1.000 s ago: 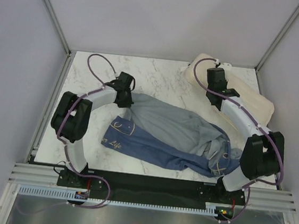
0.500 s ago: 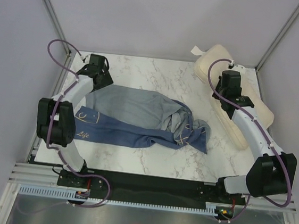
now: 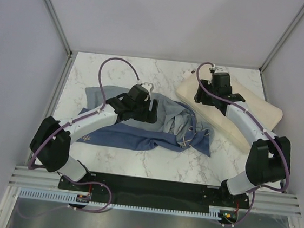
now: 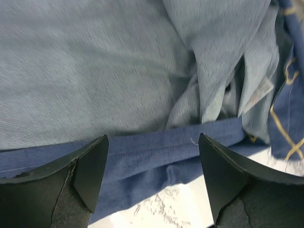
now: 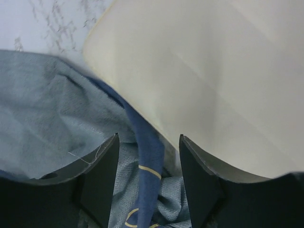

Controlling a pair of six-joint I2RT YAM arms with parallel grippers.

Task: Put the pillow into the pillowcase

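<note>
Overhead, the pillowcase lay crumpled in the middle of the table, its bunched end touching the pillow at the far right corner; from the left wrist the left gripper had its jaws spread, empty, over cloth; from the right wrist the right gripper was likewise spread above the pillow's edge, so the seemingly collapsed mouth could block insertion.

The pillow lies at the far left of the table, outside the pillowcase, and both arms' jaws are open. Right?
Not quite. The pillow lies at the far right of the table, not the far left; the top external view shows it. The rest holds: it is outside the pillowcase, and the jaws of the left gripper and right gripper are open.
</note>
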